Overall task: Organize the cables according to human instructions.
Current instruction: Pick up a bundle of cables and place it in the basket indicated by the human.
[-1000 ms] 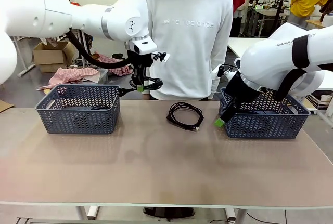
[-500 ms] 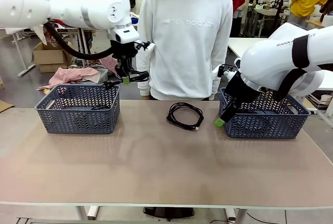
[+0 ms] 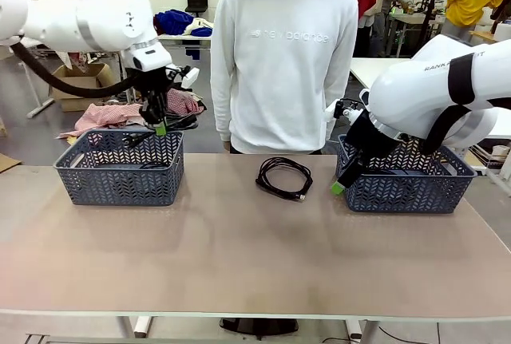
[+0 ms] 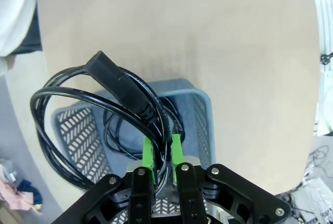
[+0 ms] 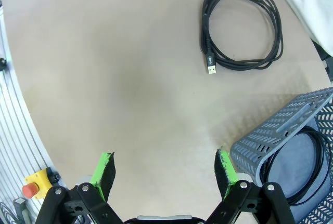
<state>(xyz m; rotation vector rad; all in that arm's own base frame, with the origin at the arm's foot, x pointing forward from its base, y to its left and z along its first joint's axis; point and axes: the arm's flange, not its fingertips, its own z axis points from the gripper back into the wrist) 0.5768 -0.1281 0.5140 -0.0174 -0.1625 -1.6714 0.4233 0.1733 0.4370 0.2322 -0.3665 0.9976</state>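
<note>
My left gripper (image 3: 160, 127) is shut on a black coiled cable (image 3: 182, 123) and holds it in the air over the far edge of the left blue-grey basket (image 3: 120, 170). In the left wrist view the green fingers (image 4: 148, 154) pinch the coil (image 4: 62, 130), whose plug (image 4: 112, 76) sticks up; another cable (image 4: 117, 133) lies in the basket (image 4: 200, 115) below. A third coil (image 3: 283, 176) rests on the table in front of the person, and is the cable (image 5: 242, 26) ahead in the right wrist view. My right gripper (image 3: 338, 186) hangs open beside the right basket (image 3: 407, 184).
The person in a white sweatshirt (image 3: 283, 49) stands at the far table edge, arms hanging at the sides. The right basket (image 5: 276, 141) holds a coiled cable (image 5: 307, 167). Bare tabletop (image 3: 239, 256) stretches across the near half.
My left arm has swung left, carrying the held cable from near the person to over the left basket. The right arm and the coil on the table stayed put.
</note>
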